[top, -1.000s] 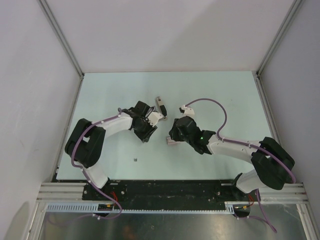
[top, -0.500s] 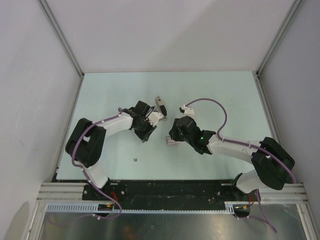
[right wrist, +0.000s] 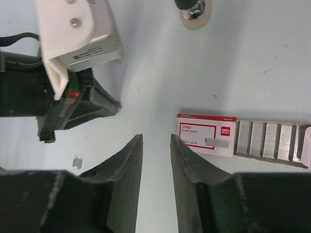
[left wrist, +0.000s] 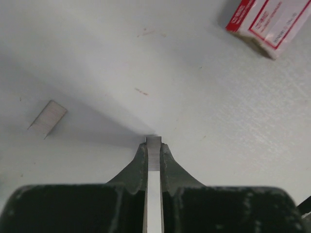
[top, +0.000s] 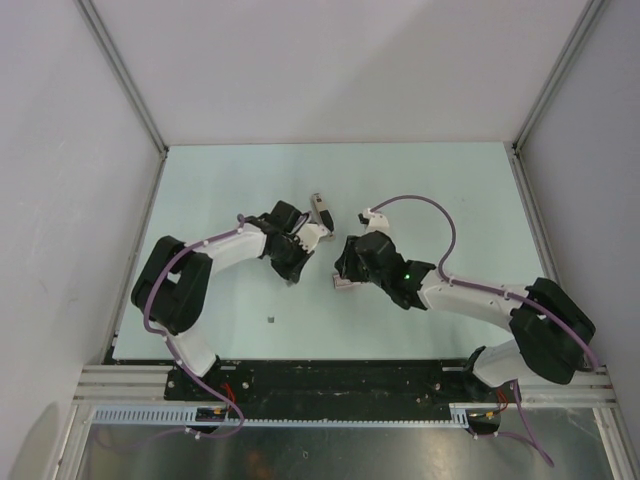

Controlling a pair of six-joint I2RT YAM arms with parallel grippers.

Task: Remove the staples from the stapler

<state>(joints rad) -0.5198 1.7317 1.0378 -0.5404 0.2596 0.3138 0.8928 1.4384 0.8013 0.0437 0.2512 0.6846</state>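
Note:
The stapler (top: 320,208), slim and pale with dark parts, lies on the table just beyond my left arm's wrist. My left gripper (top: 292,272) points down at the table, shut on a thin silvery strip of staples (left wrist: 153,156) whose tip sticks out between the fingertips close to the surface. A short loose staple piece (left wrist: 47,119) lies to its left; it also shows in the top view (top: 271,320) and the right wrist view (right wrist: 77,162). My right gripper (right wrist: 156,141) is open and empty, hovering beside the staple box (right wrist: 206,134).
The red-and-white staple box (top: 345,285) has its tray of staple rows (right wrist: 272,141) pulled out to the right. It also shows in the left wrist view (left wrist: 267,22). A rounded pale end (right wrist: 194,10) shows at the top edge. Walls enclose the table.
My right gripper has barely moved. The left gripper holds almost still with the strip in it.

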